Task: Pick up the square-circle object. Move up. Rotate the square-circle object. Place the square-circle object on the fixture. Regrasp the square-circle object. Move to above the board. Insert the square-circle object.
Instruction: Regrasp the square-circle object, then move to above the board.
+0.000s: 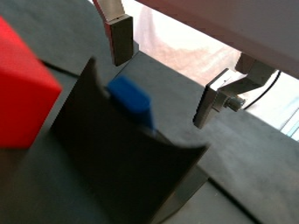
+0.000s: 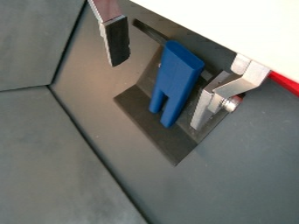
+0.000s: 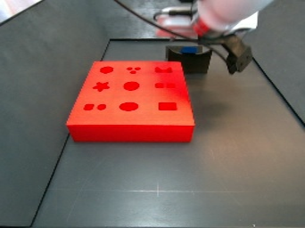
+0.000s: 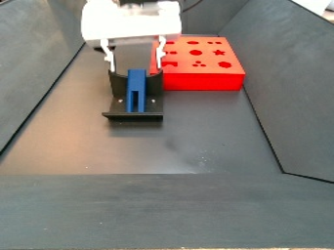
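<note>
The blue square-circle object (image 2: 176, 83) leans upright in the dark fixture (image 2: 163, 140), shown in both wrist views and in a side view (image 4: 137, 88). My gripper (image 2: 159, 92) is open and straddles it. One finger (image 2: 117, 39) stands well clear of the peg and the other finger (image 2: 208, 105) is close beside it. In the other views the peg (image 1: 132, 98) pokes over the fixture wall (image 1: 117, 157), with the gripper (image 1: 163, 87) spread wide around it. The gripper (image 4: 131, 54) hangs over the fixture (image 4: 133, 109). The red board (image 3: 131, 98) lies flat beside the fixture (image 3: 191, 62).
The board (image 4: 198, 61) sits just behind and to one side of the fixture, and its red edge (image 1: 24, 87) is close by in a wrist view. Sloped dark walls ring the floor (image 4: 196, 146).
</note>
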Available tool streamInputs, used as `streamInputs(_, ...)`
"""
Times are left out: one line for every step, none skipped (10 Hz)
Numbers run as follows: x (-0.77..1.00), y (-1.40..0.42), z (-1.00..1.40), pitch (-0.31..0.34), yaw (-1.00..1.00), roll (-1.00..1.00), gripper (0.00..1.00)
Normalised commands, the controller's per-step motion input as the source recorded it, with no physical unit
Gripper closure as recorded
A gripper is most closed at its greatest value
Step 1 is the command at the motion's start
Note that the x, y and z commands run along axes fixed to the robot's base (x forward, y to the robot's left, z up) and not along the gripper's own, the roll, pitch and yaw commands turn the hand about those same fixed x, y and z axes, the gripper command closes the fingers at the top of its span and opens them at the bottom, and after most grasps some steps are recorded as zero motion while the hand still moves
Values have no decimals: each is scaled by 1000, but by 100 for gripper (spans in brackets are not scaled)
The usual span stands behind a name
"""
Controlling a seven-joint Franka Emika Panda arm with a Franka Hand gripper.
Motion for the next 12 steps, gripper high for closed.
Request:
streamInputs(80,10,-586,-33,-35,75,0)
streamInputs(72,10,-439,-25,-29,72,0)
streamInputs(69,5,-248,-12,-15,69,0)
streamInputs(19,0,-178,7,-11,57,0)
streamInputs(7,-5,-168,3,-7,53,0)
streamInputs(8,-4,-167,4,0,53,0)
streamInputs(8,-3,-167,4,3,53,0)
streamInputs(0,0,-167,0,0,0,100)
streamInputs(125,242,1000,-228,56,-91,100)
streamInputs(124,241,1000,-225,52,-92,100)
streamInputs(105,228,1000,-202,-26,-98,100)
streamInputs(97,221,1000,-189,-75,-83,100)
